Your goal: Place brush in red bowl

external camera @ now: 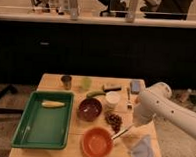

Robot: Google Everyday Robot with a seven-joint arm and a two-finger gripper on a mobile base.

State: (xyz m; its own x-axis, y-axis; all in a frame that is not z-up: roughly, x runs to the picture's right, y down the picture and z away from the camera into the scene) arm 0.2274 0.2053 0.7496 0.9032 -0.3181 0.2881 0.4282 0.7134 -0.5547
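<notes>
Gripper (pixel 130 126) hangs low over the right part of the wooden table (pixel 51 81), at the end of a bulky white arm (pixel 162 104) that reaches in from the right. Whether it is clamped or spread cannot be told, since the arm's shell hides most of it. At the gripper lies the brush (pixel 122 131), a slim pale stick with its long axis slanting from upper right to lower left. Its lower end points at the rim of the red bowl (pixel 97 143) and lies just beside it. That bowl is wide, shallow, smooth orange-red plastic, near the table's front edge.

Just up from the brush is a dark clump of small round things (pixel 113 121), then a dark maroon bowl (pixel 89 109) and a small white cup (pixel 112 98). A crumpled greyish cloth (pixel 141 150) sits at the front right corner. Farther back are a green elongated object (pixel 95 93), a short dark block-shaped brush (pixel 111 87), a metal fork (pixel 128 98), a bluish block (pixel 135 86), a pale green cup (pixel 86 83) and a dark metal cup (pixel 66 81). On the left, a green rectangular tray (pixel 35 132) holds a yellow elongated item (pixel 53 104). No writing or labels can be read.
</notes>
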